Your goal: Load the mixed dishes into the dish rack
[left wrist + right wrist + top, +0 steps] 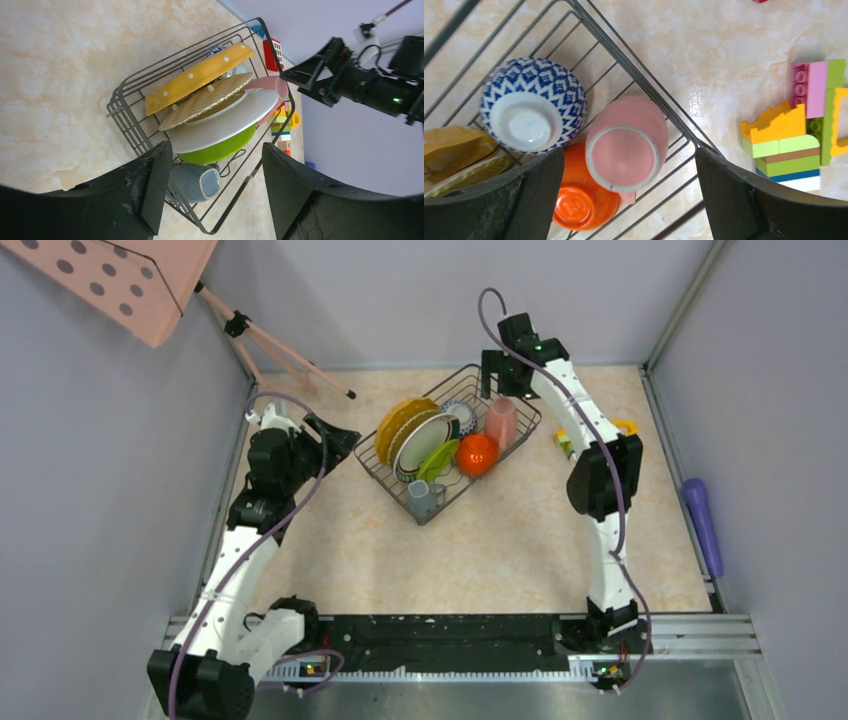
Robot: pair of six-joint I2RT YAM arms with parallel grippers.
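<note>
Inside the dark metal wire dish rack, the upturned pink mug sits next to the glossy orange-red bowl. Your right gripper hangs over it, jaws spread wide, gripping nothing. Your left gripper is spread and empty beside the rack. Loading looks basically done, so next you'd lift straight up, clear of the wires.

Bare tabletop lies open in front of the dish rack. Dishes fill the rack almost wholly, leaving only narrow gaps. Toy blocks stand near its right wall.
</note>
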